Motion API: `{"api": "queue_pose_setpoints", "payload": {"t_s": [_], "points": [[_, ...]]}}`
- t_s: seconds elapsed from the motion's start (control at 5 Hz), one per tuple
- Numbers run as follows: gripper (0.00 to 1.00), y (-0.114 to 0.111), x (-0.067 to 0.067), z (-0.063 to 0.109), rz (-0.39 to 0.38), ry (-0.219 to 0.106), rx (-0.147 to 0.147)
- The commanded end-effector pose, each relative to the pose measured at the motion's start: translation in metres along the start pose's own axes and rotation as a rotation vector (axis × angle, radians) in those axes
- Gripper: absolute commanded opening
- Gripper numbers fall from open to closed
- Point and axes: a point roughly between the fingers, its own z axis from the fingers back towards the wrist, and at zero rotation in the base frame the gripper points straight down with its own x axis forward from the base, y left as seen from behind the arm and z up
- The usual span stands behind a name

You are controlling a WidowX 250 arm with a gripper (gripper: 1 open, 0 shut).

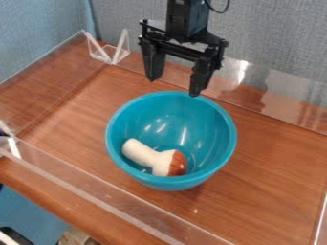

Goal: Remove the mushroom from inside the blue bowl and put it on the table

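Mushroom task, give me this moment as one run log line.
gripper: open, above the far rim | mushroom: lying inside blue bowl, untouched | table: nothing placed yet | step: approach

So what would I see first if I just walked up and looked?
Probably the big blue bowl in the middle of the wooden table, because it is so bright. Lying on its side inside it is a little mushroom with a reddish-brown cap. Above the bowl's far rim hangs the black gripper, its jaws open and pointing down.
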Motion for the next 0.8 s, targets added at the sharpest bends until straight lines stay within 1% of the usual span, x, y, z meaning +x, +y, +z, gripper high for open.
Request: {"api": "queue_pose_setpoints", "payload": {"t_s": [0.0, 0.2, 0.4, 0.6], "points": [[1.0, -0.003, -0.009, -0.017, -0.093, 0.041, 0.013], [1.0, -0.011, -0.021, -0.051, -0.201, 0.096, 0.027], [1.0, -0.013, -0.021, -0.088, -0.233, 0.144, 0.027], [0.0, -0.007, -0.022, -0.08, -0.214, 0.144, 0.038]]}}
